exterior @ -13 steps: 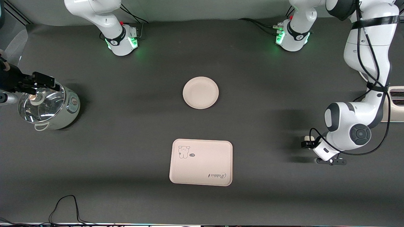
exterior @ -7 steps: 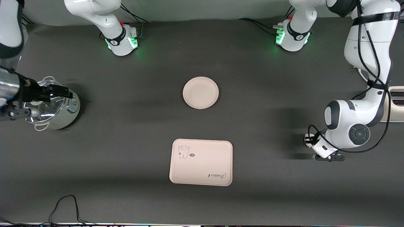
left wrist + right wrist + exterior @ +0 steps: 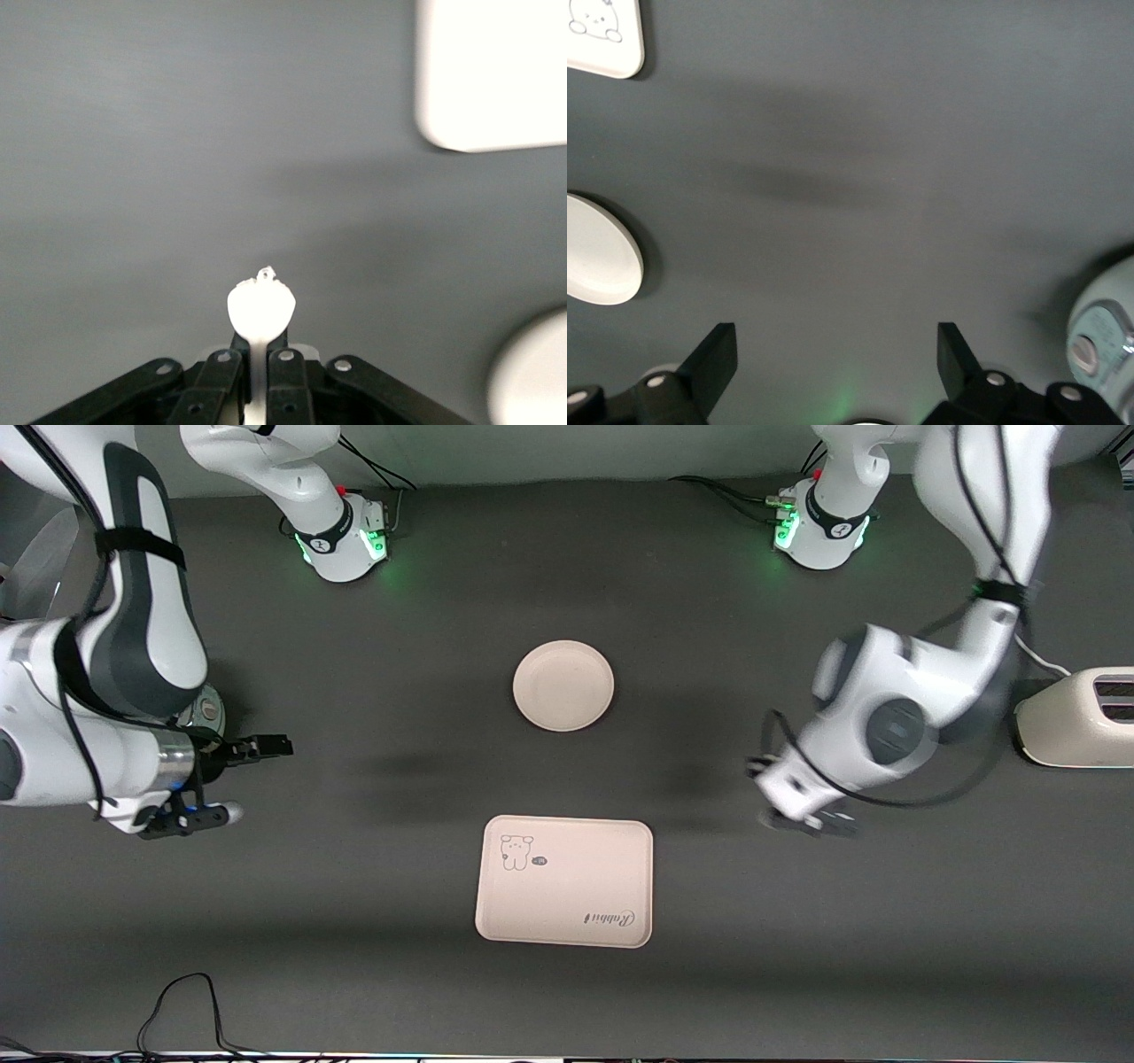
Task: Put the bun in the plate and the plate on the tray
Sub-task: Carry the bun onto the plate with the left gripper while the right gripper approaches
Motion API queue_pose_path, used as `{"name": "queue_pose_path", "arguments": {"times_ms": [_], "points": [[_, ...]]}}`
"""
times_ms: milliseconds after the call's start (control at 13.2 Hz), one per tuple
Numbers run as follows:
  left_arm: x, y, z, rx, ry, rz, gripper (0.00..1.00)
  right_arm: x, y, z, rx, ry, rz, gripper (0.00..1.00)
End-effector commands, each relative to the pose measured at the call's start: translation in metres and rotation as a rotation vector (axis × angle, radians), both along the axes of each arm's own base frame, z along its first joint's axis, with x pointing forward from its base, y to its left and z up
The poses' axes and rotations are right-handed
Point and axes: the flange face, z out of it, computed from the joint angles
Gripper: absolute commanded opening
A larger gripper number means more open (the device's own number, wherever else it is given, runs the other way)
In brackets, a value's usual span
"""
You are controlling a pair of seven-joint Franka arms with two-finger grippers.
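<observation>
**Both arms have swung inward; bun is carried over bare mat**

Since a second ago, your left arm has left its edge of the worktop and come toward the middle, and your right arm has pulled off the cooker and come out over the mat.

Starting at the worktop edge nearest the front camera, you have the tray (image 3: 564, 881) lying flat about midway along that edge, its bear drawing at the corner toward the right arm's end. It carries nothing.

Next, the left gripper (image 3: 764, 772) hangs over bare mat toward the left arm's end of the table, clear of both tray and plate. In the left wrist view its fingers are pinched nearly closed on the bun (image 3: 260, 305), which pokes out past the tips.

At the right arm's end, the right gripper (image 3: 237, 779) hangs over the mat beside the cooker (image 3: 205, 710), its fingers (image 3: 713, 359) spread wide with nothing between them.

Farther on, the plate (image 3: 563, 685) sits bare near the centre of the worktop, well apart from the tray. The toaster (image 3: 1076, 717) stands at the left arm's edge.
</observation>
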Motion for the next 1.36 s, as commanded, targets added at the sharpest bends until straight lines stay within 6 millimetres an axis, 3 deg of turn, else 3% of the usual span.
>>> {"name": "queue_pose_path", "arguments": {"times_ms": [0, 152, 227, 303, 455, 606, 682, 758, 833, 1136, 1288], "points": [[-0.059, -0.106, -0.009, -0.012, 0.008, 0.106, 0.0, 0.003, 0.009, -0.007, 0.029, 0.025, 0.026, 1.0], [-0.106, -0.176, -0.046, -0.029, 0.019, 0.163, 0.0, 0.004, 0.007, -0.013, 0.025, 0.035, 0.014, 1.0], [-0.14, -0.215, -0.068, -0.028, 0.013, 0.186, 0.0, 0.004, 0.008, -0.019, 0.036, 0.045, 0.016, 1.0], [-0.164, -0.238, -0.089, -0.003, -0.008, 0.206, 0.0, 0.005, 0.014, -0.024, 0.087, 0.054, -0.001, 1.0], [-0.178, -0.249, -0.121, 0.048, -0.072, 0.257, 0.02, 0.006, 0.02, -0.041, 0.164, 0.088, -0.036, 1.0], [-0.196, -0.263, -0.14, 0.05, -0.073, 0.26, 0.08, 0.004, 0.021, -0.062, 0.179, 0.123, -0.035, 1.0], [-0.197, -0.262, -0.141, 0.052, -0.071, 0.262, 0.33, 0.003, 0.024, -0.075, 0.208, 0.14, -0.012, 1.0], [-0.196, -0.262, -0.139, 0.056, -0.071, 0.262, 0.81, -0.001, 0.028, -0.088, 0.256, 0.157, 0.015, 1.0], [-0.196, -0.262, -0.139, 0.055, -0.072, 0.262, 1.0, -0.006, 0.033, -0.095, 0.309, 0.173, 0.001, 1.0], [-0.197, -0.265, -0.137, 0.044, -0.075, 0.261, 1.0, -0.018, 0.033, -0.109, 0.371, 0.166, -0.072, 1.0], [-0.197, -0.266, -0.137, 0.043, -0.076, 0.269, 1.0, -0.036, 0.038, -0.113, 0.381, 0.108, -0.111, 1.0]]}}
